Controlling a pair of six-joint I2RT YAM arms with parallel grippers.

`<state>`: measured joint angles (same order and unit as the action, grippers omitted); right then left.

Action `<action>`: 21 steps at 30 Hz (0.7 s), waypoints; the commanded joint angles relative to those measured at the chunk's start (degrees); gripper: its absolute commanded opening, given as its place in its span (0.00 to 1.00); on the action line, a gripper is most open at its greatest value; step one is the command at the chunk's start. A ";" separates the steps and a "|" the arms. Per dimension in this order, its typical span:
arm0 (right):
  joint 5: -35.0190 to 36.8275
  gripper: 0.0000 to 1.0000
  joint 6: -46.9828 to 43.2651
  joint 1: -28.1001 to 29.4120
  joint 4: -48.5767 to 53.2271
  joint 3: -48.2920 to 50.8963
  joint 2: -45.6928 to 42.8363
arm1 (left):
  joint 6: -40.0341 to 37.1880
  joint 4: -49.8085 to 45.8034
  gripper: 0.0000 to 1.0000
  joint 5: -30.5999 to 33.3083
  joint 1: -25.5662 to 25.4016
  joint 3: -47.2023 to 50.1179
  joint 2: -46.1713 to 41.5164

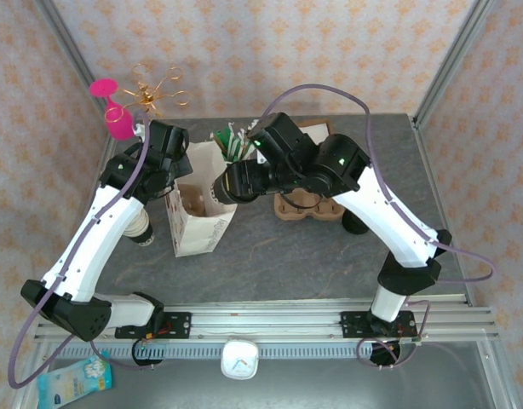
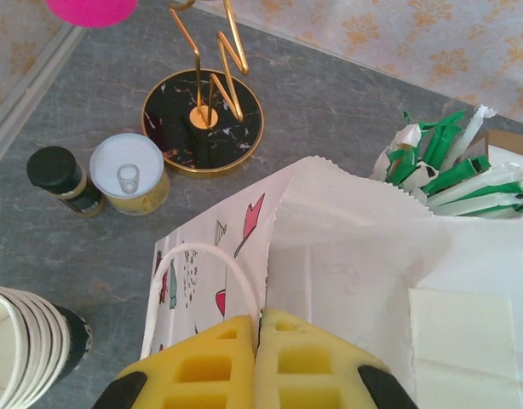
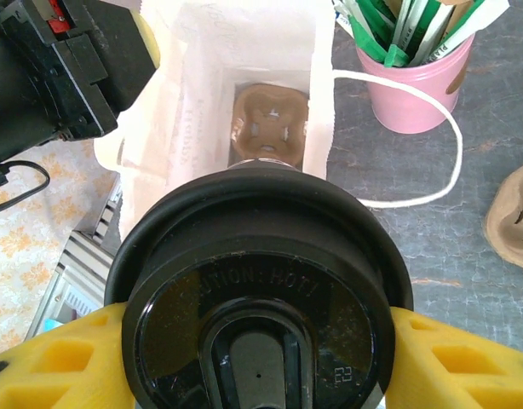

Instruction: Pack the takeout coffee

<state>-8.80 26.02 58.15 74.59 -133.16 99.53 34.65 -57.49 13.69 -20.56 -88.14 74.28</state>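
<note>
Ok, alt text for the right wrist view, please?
The right gripper holds the black-lidded takeout coffee facing an open white paper bag with a brown cardboard carrier inside. A pink pot of sachets stands beside it.

The top camera looks down on the counter (image 1: 330, 256) from high at its near edge. Wrist cameras sit close behind the left hand (image 2: 257, 341) and right hand (image 3: 261, 366), facing forward; all share the paper bag (image 1: 198, 217), probably its mouth.

Glossy plastic lid (image 3: 259, 315), paper bag (image 3: 189, 94)
</note>
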 commanded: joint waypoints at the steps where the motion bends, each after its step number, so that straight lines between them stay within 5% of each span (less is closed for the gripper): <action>1: -1.10 0.57 -1.00 0.38 0.38 -2.08 1.17 | 2.83 1.64 0.00 -2.73 0.45 -1.82 -1.67; 15: 0.70 0.55 1.08 1.88 0.42 3.84 1.57 | 18.41 16.44 0.00 -16.58 -0.80 11.47 -10.96; 21: 1.40 0.54 1.93 1.86 0.40 8.49 0.95 | 26.60 22.34 0.00 -17.21 -5.02 18.27 -14.91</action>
<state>-9.45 26.98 59.86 74.61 -125.78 101.89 55.31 -40.95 -1.83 -23.92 -71.83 61.69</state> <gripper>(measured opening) 0.608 0.060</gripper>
